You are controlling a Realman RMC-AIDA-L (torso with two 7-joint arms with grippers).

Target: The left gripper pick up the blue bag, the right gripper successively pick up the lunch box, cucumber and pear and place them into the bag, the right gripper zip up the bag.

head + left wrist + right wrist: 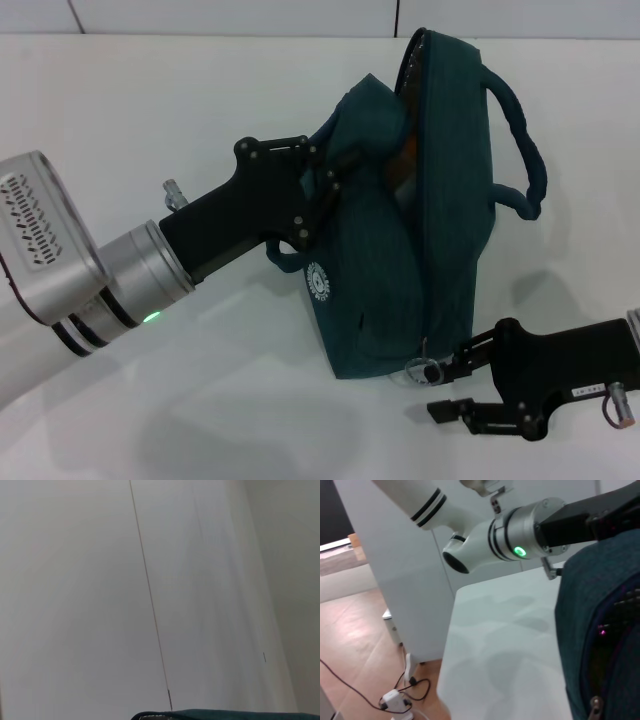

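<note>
Head view, left to right. Left end effector [325,180] reaches in from the left on its silver wrist, green light lit, fingers clenched on a fold of the blue bag [420,260] near its upper left side. Bag stands upright and bulging on the white desk [150,110], top opening partly agape with something orange-brown visible inside; one rolled loop handle [520,150] droops to the right. Right end effector [452,388] sits low at the bag's bottom right corner, fingers spread, upper finger at the silver ring pull [420,368]; whether it touches is unclear.
</note>
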